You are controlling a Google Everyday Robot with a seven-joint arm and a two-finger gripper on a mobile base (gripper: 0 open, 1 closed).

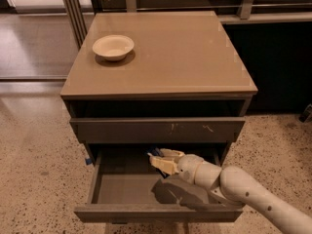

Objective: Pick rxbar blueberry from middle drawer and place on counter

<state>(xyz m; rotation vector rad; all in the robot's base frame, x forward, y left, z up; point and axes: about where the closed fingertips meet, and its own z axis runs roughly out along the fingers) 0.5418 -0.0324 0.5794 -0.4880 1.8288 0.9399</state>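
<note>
The middle drawer is pulled open below the counter. My gripper reaches into it from the lower right, at the back middle of the drawer. Its pale fingers stand close together. A small dark blue piece, the rxbar blueberry, shows at their tips, mostly hidden by them. The gripper looks shut on it, low inside the drawer.
A cream bowl sits at the counter's back left. The closed top drawer front, with small white scratch marks, overhangs the back of the open drawer. A blue tag sticks out at the drawer's left side. Speckled floor lies around the cabinet.
</note>
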